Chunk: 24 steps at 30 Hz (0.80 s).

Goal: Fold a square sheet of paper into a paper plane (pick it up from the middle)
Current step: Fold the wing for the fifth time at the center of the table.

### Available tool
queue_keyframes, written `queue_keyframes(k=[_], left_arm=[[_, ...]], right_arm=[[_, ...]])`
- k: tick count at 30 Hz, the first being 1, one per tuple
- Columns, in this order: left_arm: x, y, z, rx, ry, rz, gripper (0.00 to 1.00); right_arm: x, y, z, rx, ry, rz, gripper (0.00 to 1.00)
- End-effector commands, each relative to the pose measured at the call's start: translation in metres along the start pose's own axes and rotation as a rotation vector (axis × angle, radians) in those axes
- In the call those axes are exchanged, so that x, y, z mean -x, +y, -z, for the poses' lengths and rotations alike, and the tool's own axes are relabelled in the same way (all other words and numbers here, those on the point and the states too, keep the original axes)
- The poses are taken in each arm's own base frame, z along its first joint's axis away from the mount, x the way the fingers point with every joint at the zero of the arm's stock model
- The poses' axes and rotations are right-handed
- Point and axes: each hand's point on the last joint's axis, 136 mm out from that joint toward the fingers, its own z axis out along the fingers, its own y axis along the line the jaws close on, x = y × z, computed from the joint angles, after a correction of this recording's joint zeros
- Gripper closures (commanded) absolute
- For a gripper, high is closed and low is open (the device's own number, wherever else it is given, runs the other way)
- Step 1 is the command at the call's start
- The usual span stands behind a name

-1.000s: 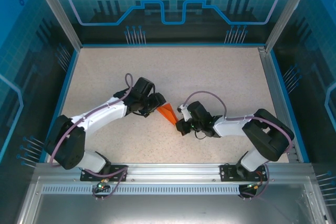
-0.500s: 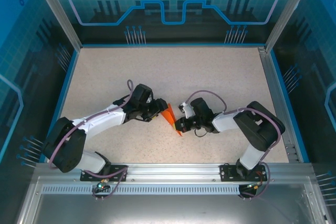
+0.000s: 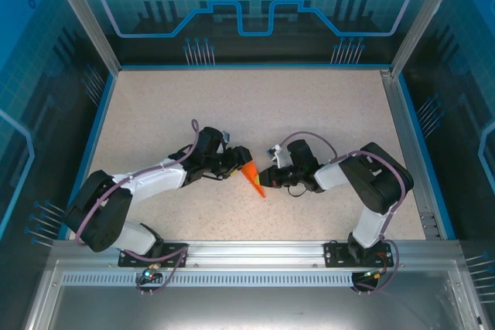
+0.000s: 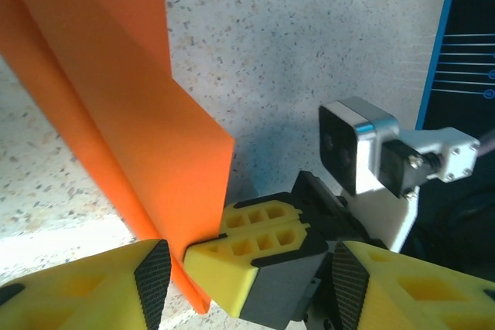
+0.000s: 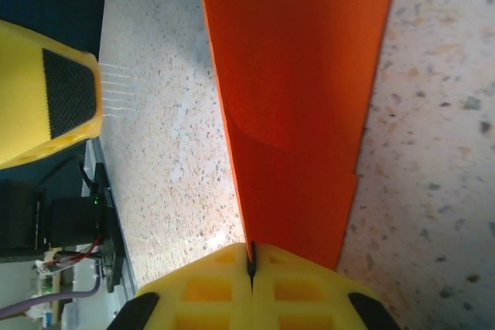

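My right gripper (image 5: 249,259) is pressed together, pinching one edge of the orange paper (image 5: 294,75), which is folded to a narrow pointed wedge low over the speckled table (image 3: 309,106). My left gripper (image 3: 240,166) is on the paper's opposite side. Its fingers (image 4: 85,291) are spread, above the paper and away from that pinched edge and my right fingertips, clamping nothing.

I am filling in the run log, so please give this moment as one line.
phase: mid-fold | right gripper: shut on orange paper wedge | left gripper: open, above that pinch
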Motion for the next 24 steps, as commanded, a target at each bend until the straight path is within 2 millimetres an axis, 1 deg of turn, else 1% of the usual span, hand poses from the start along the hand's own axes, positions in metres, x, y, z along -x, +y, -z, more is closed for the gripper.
queue_keyframes(k=[1,5,7,10,14,19,24], left_arm=[[-0.004,-0.009,-0.007,-0.063,0.025,-0.056,0.39],[-0.003,-0.014,-0.014,-0.091,0.031,-0.065,0.41],[-0.001,-0.014,-0.017,-0.094,0.03,-0.066,0.41],[0.0,-0.02,-0.021,-0.118,0.033,-0.078,0.42],[0.003,-0.022,-0.024,-0.125,0.025,-0.102,0.42],[0.004,-0.021,-0.032,-0.132,0.027,-0.113,0.42],[0.005,-0.014,-0.043,-0.121,0.029,-0.107,0.43]], right_arm=[[0.004,-0.003,-0.002,0.041,0.015,-0.073,0.97],[0.002,-0.015,-0.004,0.008,0.022,-0.11,0.97],[-0.001,-0.018,-0.005,0.003,0.029,-0.123,0.98],[-0.003,-0.022,-0.006,0.0,0.037,-0.145,0.98],[-0.003,-0.027,-0.003,-0.006,0.038,-0.184,0.98],[-0.003,-0.031,-0.002,-0.015,0.042,-0.21,0.98],[-0.003,-0.034,-0.003,-0.026,0.043,-0.216,0.97]])
